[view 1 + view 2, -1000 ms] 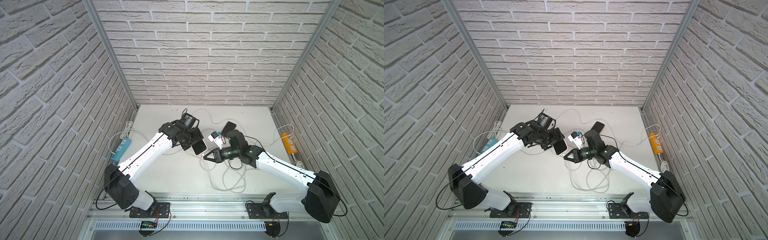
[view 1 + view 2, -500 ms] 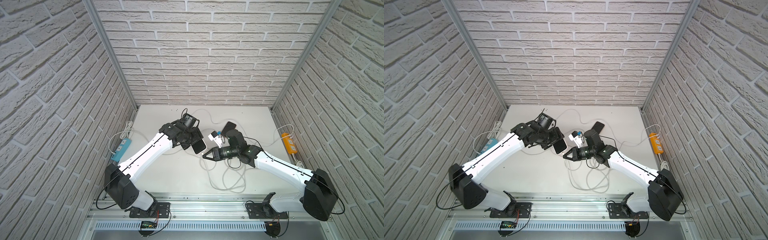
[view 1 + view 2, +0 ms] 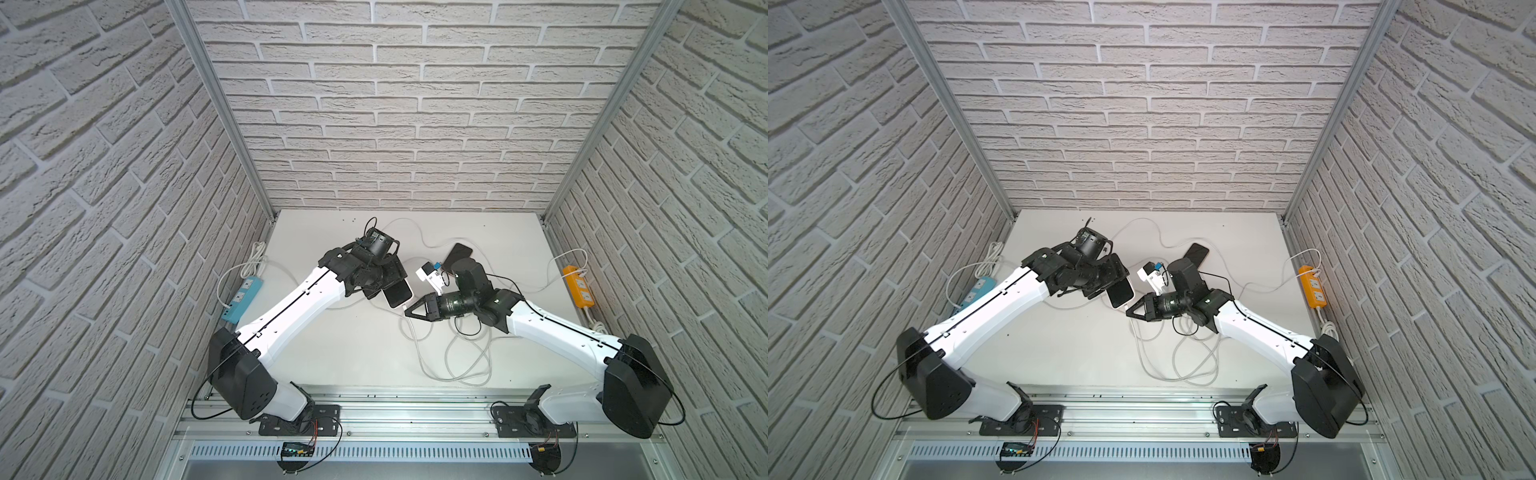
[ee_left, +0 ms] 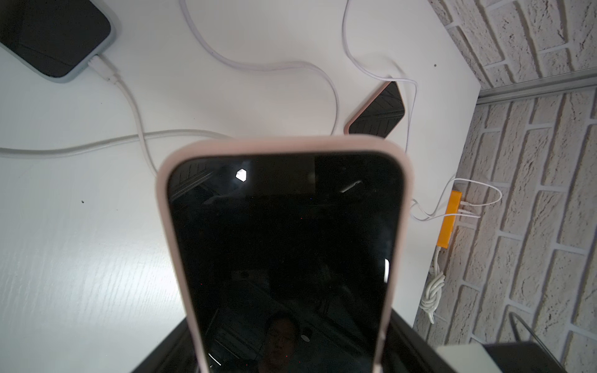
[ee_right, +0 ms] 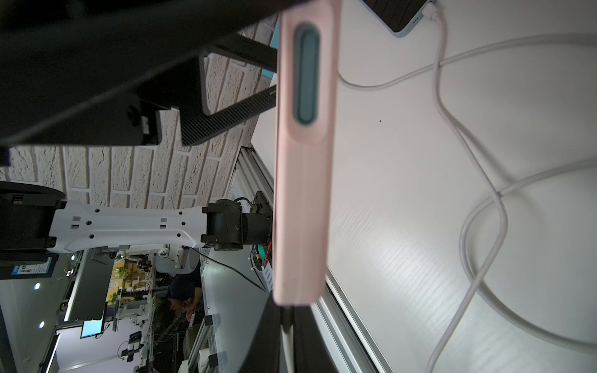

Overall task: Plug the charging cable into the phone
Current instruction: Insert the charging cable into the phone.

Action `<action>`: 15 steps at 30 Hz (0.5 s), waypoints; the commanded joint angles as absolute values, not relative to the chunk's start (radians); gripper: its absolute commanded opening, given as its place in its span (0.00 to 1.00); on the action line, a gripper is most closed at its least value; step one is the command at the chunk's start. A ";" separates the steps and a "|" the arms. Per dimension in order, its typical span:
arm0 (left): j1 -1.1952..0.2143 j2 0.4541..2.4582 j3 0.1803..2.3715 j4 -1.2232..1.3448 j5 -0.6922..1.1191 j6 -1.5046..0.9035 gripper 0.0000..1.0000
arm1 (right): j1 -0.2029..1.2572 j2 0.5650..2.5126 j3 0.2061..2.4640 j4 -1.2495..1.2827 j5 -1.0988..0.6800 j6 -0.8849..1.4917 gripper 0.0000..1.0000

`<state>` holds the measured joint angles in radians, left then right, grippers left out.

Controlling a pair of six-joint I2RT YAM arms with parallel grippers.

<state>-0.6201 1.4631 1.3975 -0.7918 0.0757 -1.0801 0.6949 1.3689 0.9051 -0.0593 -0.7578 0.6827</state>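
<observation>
Pink-cased black-screened phone [image 3: 399, 293], clamped in left pincer [image 3: 385, 286]; white charging cable [image 3: 419, 353], pinched by right pincer [image 3: 409, 310], just beside.

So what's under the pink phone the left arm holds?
White table and a white cable passing beneath the pink phone; another phone lies beyond its free end. Anything directly behind it is hidden.

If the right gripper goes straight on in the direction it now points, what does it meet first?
The free end of the pink-cased phone, very close ahead of the right gripper, which is shut on the charging cable. Their heights seem to match, though depth is unclear.
</observation>
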 commanded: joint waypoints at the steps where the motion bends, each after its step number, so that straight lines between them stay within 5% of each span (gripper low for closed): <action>1: -0.650 1.430 1.386 -0.818 0.158 -1.054 0.00 | 0.658 1.370 0.946 0.073 -0.720 0.666 0.03; 15: -0.664 1.443 1.387 -0.831 0.170 -1.043 0.00 | 0.632 1.407 0.979 0.104 -0.740 0.646 0.03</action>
<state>-0.6235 1.4631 1.3968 -0.7769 0.0685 -1.0611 0.6659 1.4017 0.9226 -0.0586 -0.8085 0.6716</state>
